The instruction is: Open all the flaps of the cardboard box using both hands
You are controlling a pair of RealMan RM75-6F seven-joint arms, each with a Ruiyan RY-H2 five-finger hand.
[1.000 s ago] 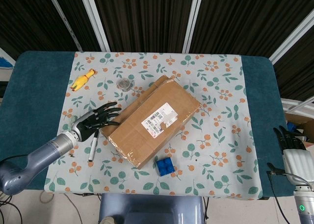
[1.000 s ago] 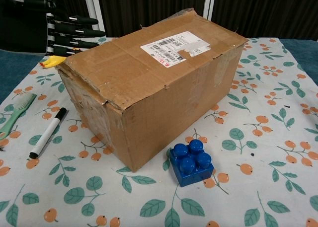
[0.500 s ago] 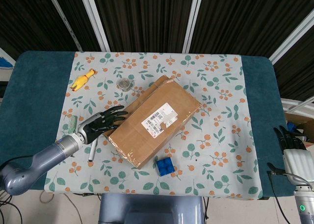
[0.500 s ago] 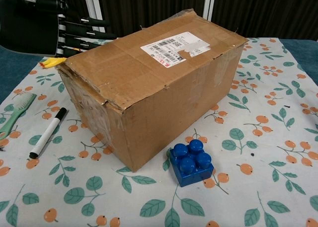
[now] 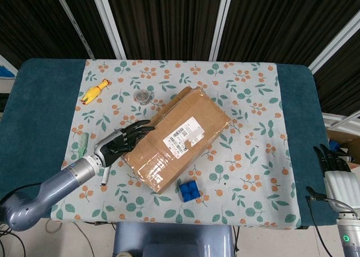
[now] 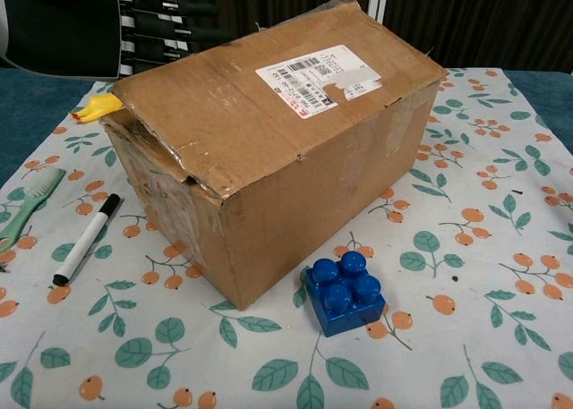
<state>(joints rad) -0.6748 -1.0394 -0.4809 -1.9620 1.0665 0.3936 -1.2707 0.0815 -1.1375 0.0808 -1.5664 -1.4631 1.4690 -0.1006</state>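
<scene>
The left hand [image 5: 122, 141], fingers spread, is touching the slightly open cardboard box [image 5: 179, 138] at its nine o'clock edge, while the right hand [image 5: 331, 158] is idling at four o'clock, fingers slightly apart.

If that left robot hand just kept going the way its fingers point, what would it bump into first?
The cardboard box. The left robot hand has its fingers aimed at the box's long side, with the tips already at or almost at its upper edge; actual contact is hard to judge.

Evenly and brightly lit from overhead, sharp throughout both views, with only soft shadows beside the brown cardboard box [image 6: 269, 149] and dark, unlit background behind.
</scene>
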